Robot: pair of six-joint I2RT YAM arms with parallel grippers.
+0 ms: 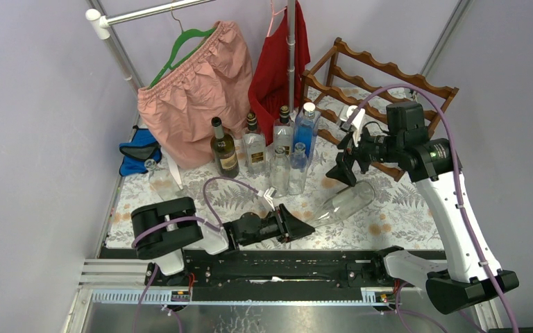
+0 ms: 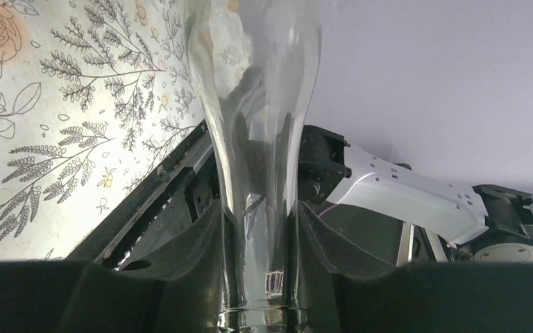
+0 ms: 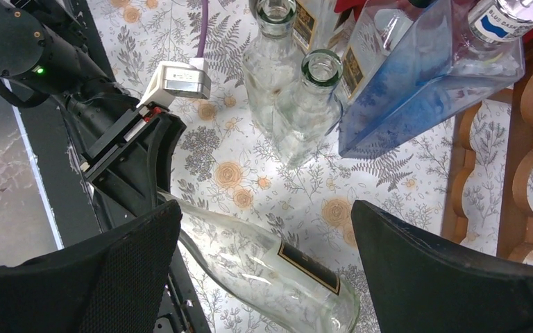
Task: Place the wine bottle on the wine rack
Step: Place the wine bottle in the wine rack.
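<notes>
A clear, empty wine bottle with a dark label lies slanted over the flowered tablecloth, its base toward the wine rack. My left gripper is shut on its neck; in the left wrist view the glass neck fills the gap between both fingers. My right gripper hangs open above the bottle's body, not touching it. The reddish-brown wooden wine rack stands at the back right, its scalloped rails just behind the right gripper.
Several upright bottles stand mid-table, among them a blue one and two small clear ones close to the right gripper. Pink shorts and a red garment hang from a rail behind. A blue cloth item lies left.
</notes>
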